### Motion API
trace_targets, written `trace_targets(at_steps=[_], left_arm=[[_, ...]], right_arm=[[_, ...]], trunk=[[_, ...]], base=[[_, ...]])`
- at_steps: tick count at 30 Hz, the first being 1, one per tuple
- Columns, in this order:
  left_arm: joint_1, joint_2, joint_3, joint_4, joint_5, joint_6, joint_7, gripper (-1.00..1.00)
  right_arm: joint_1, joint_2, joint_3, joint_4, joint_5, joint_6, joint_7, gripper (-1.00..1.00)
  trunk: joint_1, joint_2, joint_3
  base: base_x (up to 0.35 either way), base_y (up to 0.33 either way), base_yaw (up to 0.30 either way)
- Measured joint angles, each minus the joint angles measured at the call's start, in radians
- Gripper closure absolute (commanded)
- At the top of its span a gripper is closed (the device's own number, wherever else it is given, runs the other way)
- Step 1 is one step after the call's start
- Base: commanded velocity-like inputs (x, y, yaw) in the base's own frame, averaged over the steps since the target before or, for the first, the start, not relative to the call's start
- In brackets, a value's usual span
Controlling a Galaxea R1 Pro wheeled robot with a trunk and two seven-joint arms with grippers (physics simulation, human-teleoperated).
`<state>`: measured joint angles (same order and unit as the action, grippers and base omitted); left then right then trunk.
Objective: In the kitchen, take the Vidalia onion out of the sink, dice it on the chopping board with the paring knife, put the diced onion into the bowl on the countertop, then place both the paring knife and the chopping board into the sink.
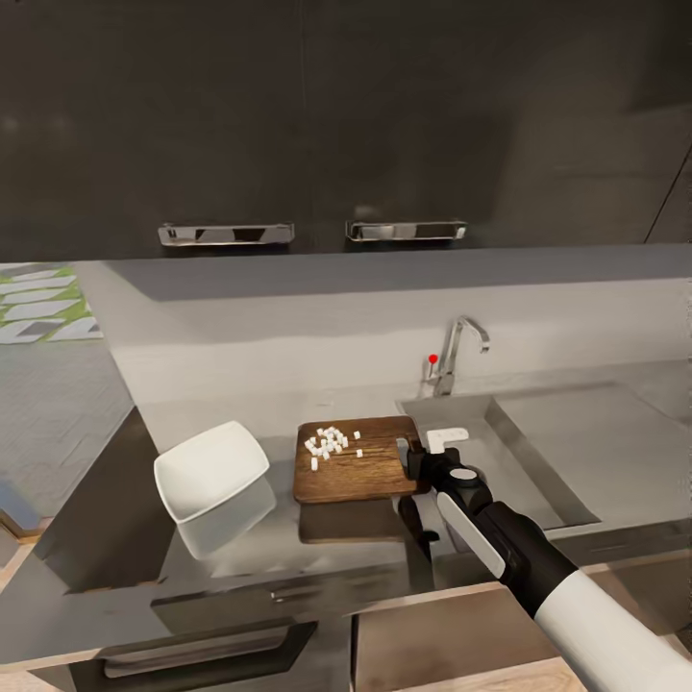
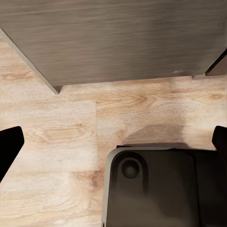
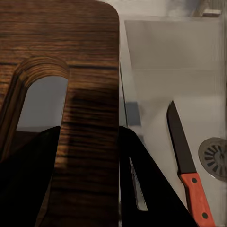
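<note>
Left wrist camera looks down at a light wood-plank floor with visible grain and plank seams. A grey, faintly streaked cabinet front covers the far part of the view, its lower edge meeting the floor along a slanted line, with a corner at one side. Two dark fingertips of the left claw sit at opposite edges of the picture, spread wide apart with nothing between them. Nearer the camera lies a dark grey rounded-corner part of the robot's base, carrying a round recess; a soft shadow falls on the floor just beyond it.
</note>
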<state>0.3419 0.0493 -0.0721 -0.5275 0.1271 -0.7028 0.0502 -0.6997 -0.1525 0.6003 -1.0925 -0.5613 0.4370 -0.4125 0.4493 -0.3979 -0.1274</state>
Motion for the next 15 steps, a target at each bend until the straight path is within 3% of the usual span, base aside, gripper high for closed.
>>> trace_targets(at_steps=[5, 11, 15], left_arm=[[0.0, 0.0, 0.0, 0.0, 0.0, 0.0, 0.0, -1.0], [0.0, 0.0, 0.0, 0.0, 0.0, 0.0, 0.0, -1.0], [0.0, 0.0, 0.0, 0.0, 0.0, 0.0, 0.0, -1.0]], right_arm=[[0.0, 0.002, 0.0, 0.011, 0.0, 0.0, 0.001, 1.0], [0.0, 0.002, 0.0, 0.013, 0.0, -0.001, 0.002, 1.0], [0.0, 0.002, 0.0, 0.013, -0.001, -0.001, 0.002, 1.0]], trunk=[[0.0, 0.0, 0.008], [0.0, 0.0, 0.018], [0.0, 0.0, 0.024]], base=[[0.0, 0.004, -0.079], [0.0, 0.222, -0.079], [0.0, 0.056, -0.08]])
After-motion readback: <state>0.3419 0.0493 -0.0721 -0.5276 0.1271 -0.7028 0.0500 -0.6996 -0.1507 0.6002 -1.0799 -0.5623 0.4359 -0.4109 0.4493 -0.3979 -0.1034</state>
